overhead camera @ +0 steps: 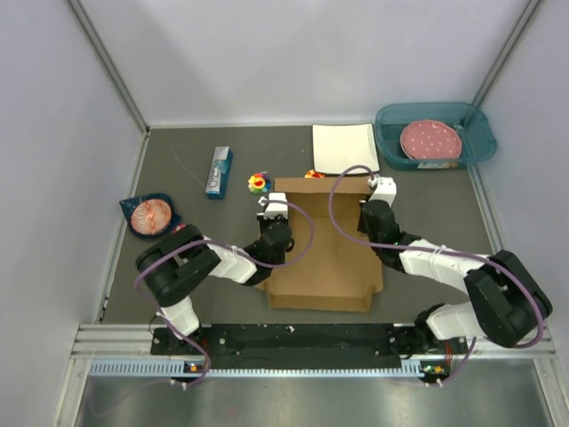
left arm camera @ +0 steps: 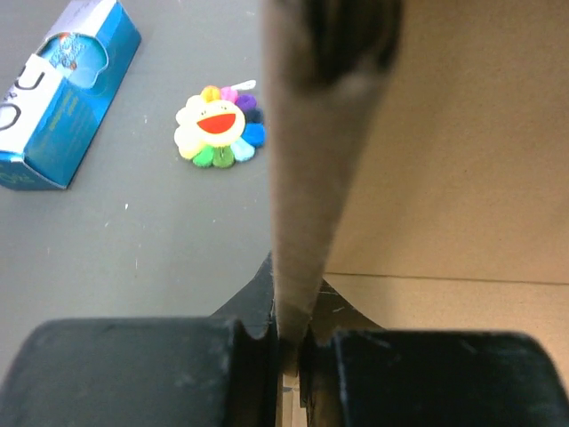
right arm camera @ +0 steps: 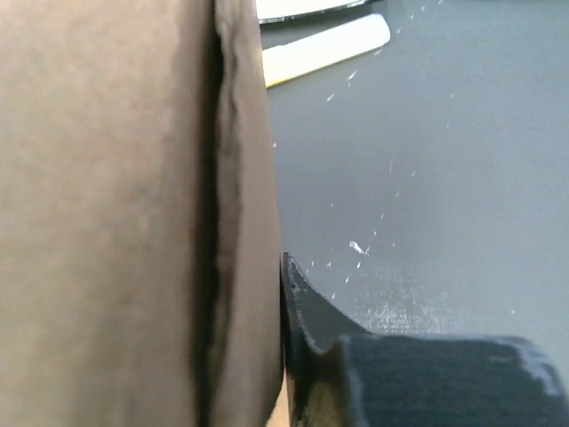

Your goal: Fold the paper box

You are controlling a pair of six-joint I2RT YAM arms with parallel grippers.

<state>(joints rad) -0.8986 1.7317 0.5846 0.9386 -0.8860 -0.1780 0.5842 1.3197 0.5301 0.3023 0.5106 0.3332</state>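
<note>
The paper box (overhead camera: pixel 324 253) is a brown cardboard sheet lying in the middle of the table, with its side walls raised. My left gripper (overhead camera: pixel 271 212) is at its left wall. In the left wrist view the left gripper (left arm camera: pixel 292 325) is shut on the thin upright edge of that wall (left arm camera: pixel 311 178). My right gripper (overhead camera: pixel 375 197) is at the box's right wall. In the right wrist view the cardboard (right arm camera: pixel 133 222) fills the left half. One finger (right arm camera: pixel 302 329) presses against its outer face. The other finger is hidden behind the wall.
A white square plate (overhead camera: pixel 345 148) lies just beyond the box. A teal bin (overhead camera: pixel 476 133) holding a pink disc is at the back right. A flower toy (overhead camera: pixel 258 183) (left arm camera: pixel 220 127), a blue carton (overhead camera: pixel 219 172) (left arm camera: pixel 62 89) and a dark packet (overhead camera: pixel 149 214) lie to the left.
</note>
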